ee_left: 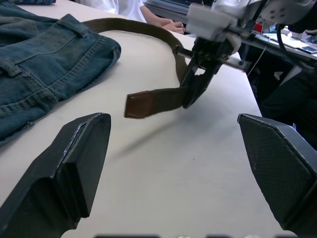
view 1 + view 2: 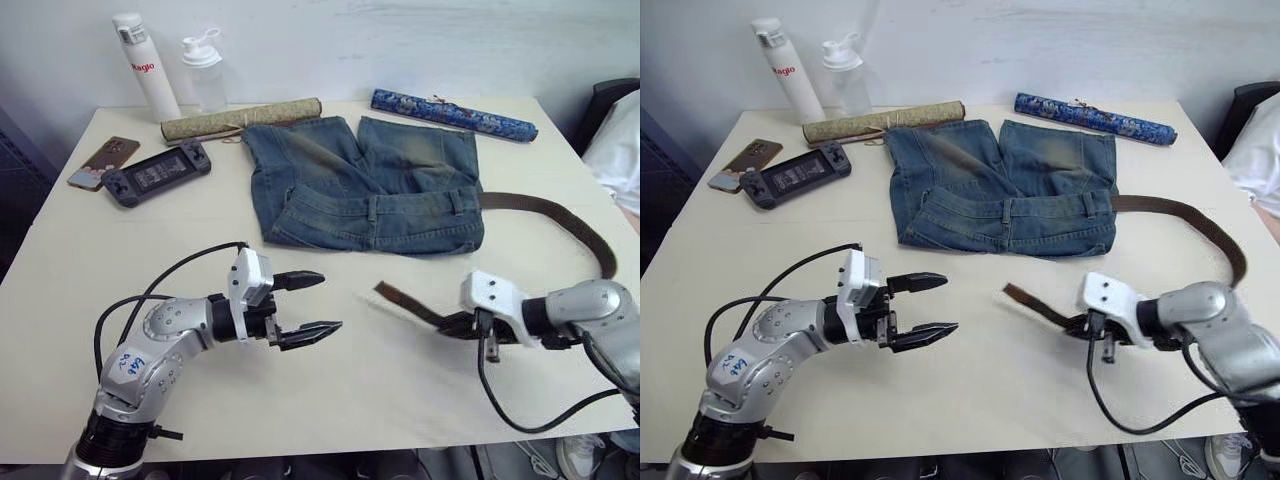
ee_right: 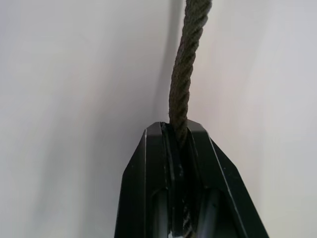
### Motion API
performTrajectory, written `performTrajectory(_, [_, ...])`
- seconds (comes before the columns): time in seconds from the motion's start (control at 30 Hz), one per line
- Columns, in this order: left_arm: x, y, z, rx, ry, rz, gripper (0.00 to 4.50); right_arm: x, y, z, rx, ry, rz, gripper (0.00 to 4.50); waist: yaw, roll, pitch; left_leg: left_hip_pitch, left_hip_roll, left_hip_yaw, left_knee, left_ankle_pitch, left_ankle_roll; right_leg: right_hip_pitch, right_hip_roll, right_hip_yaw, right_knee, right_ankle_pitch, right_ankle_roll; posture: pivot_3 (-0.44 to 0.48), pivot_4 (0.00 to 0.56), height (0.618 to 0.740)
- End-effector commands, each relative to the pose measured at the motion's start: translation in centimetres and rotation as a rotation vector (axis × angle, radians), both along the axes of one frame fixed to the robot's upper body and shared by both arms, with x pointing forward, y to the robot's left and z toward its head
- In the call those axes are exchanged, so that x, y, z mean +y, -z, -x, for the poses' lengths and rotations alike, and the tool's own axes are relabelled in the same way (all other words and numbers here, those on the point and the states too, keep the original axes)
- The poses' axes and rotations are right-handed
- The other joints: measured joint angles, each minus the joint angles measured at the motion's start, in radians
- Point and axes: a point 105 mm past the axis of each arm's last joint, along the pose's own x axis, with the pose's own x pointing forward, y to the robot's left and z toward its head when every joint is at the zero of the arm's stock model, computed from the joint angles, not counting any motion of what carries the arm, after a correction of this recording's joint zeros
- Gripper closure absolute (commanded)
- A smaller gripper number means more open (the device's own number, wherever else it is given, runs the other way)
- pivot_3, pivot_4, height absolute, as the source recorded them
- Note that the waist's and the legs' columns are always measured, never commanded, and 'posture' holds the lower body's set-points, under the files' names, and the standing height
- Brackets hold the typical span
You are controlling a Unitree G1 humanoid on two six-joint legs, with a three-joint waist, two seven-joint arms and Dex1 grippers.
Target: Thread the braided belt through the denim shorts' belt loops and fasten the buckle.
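While the head cameras look down: the denim shorts [image 2: 365,190] lie flat at the far middle of the tabletop [image 2: 330,400], waistband toward the robot.
Belt, head views: the braided belt [image 2: 560,215] runs out from the right end of the waistband, curves round the right side and comes back near, ending in a leather tip [image 2: 388,292] that sticks out leftward, just clear of the surface.
Right end effector, head views: the right end effector [image 2: 462,323] sits near right, clamped on the strap a little behind the tip.
Left end effector, head views: the left end effector [image 2: 305,305] hovers near left, fingers spread wide, holding nothing, pointed toward the tip.
Left wrist view: its two pads stand far apart, and between them the tip shows hanging from the other arm's closed fingers.
Right wrist view: the fingers are pressed tight on the woven strap, which runs away over bare tabletop.
Progress: I'd judge it early; a belt loop [image 2: 372,209] at mid waistband looks empty, and I cannot tell whether the right-end loop has the belt through it.
Left to do: threading the loops and fastening the buckle, which I cannot make out.
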Motion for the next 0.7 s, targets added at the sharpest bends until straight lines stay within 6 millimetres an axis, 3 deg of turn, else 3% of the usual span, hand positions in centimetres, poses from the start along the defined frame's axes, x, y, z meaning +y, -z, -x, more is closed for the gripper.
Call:
performTrajectory(0.03, [-0.8,-1.0,0.3,-0.073,0.083,-0.009,0.0,2.3,-3.3,0.9,-0.071,-0.093,-0.048,4.46,0.0,0.0,0.0,0.0,0.0,0.0,0.0,0.0,0.0,0.0,0.0,0.0,0.0,0.0,0.0,0.0,0.15,0.737])
performTrajectory(0.33, [-1.5,-2.0,0.1,-0.101,0.146,-0.012,0.0,3.6,-3.7,1.2,-0.082,-0.138,-0.012,4.46,0.0,0.0,0.0,-0.001,-0.001,0.0,0.001,-0.001,0.001,0.001,-0.002,-0.001,-0.002,0.0,0.0,0.0,0.15,0.737])
performTrajectory(0.6, [-2.1,-3.2,0.2,-0.085,0.154,0.015,0.0,3.3,-3.4,0.6,-0.087,-0.122,0.015,4.46,0.0,0.0,0.0,-0.001,-0.001,0.0,0.001,-0.001,0.001,0.001,-0.002,-0.001,-0.001,0.0,0.0,0.0,0.15,0.737])
performTrajectory(0.7, [-1.9,-3.1,0.2,-0.079,0.15,0.0,0.82,3.3,-3.3,0.5,-0.087,-0.121,0.016,4.5,0.0,0.0,0.0,-0.001,-0.001,0.0,0.001,-0.001,0.001,0.001,-0.001,-0.001,-0.001,0.0,0.0,0.0,0.15,0.737])
